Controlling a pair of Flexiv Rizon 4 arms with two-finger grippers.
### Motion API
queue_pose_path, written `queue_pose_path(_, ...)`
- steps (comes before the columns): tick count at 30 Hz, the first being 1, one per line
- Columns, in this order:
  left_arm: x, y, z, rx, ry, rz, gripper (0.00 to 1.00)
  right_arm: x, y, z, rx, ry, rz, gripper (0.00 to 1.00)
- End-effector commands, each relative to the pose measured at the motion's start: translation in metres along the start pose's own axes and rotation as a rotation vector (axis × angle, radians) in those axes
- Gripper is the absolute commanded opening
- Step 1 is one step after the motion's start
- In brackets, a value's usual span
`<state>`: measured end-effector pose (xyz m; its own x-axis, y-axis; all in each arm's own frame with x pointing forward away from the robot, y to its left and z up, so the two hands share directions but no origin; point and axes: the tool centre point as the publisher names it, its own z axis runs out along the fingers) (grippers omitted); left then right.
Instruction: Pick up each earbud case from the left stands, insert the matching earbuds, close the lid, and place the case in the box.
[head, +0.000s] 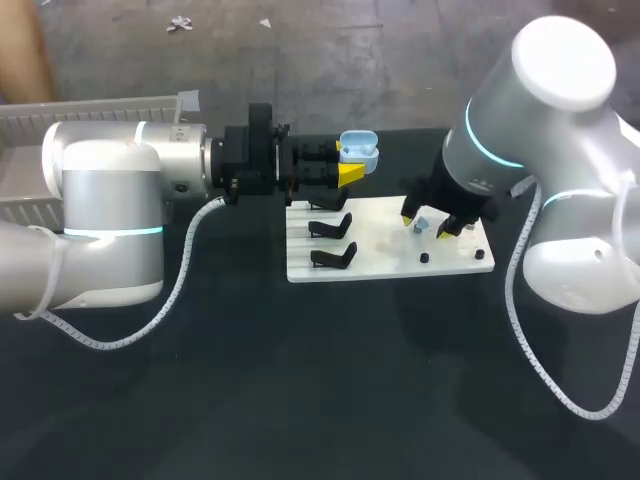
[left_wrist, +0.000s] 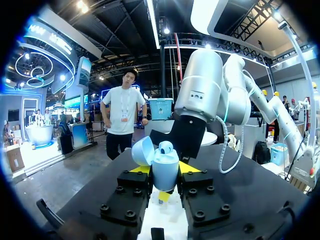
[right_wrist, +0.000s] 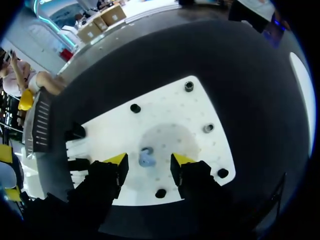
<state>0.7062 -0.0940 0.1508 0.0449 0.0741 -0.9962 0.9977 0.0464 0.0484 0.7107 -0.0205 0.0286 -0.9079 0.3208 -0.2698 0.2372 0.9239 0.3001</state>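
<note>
1. The case is light blue and held off the table, clamped at its sides by the 2 yellow-tipped fingers of the left gripper.
2. Its lid is hinged open to one side, and a seated bud shows in the open top.
3. In the head view the case hangs over the far edge of the white board, at the end where the stands are. 3 black stands show there, all empty.
4. A loose bud, also light blue, lies on the board near its middle.
5. The right gripper points down over that bud with its fingers spread. The bud sits between the 2 tips with a gap on each side, so the gripper has hold of nothing.
6. Small black holders dot the board around the loose bud, some near the corners.
7. The board rests on the dark table, with the left arm coming in level from the left and the right arm bending down from the right.
8. A pale ribbed box sits at the table's far left, partly hidden behind the left arm and well apart from the board.
</note>
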Motion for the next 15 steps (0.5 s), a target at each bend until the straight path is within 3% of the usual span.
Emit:
queue_pose_path(1,0.0011,-0.0020,0.0002,-0.008,-0.005,0.005,0.00,-0.0028,0.0017,0.0020,0.002,0.010,0.003,0.47)
queue_pose_path(15,0.0011,-0.0020,0.0002,-0.008,-0.005,0.005,0.00,-0.0014,0.0008,0.0037,0.004,0.020,0.005,0.39)
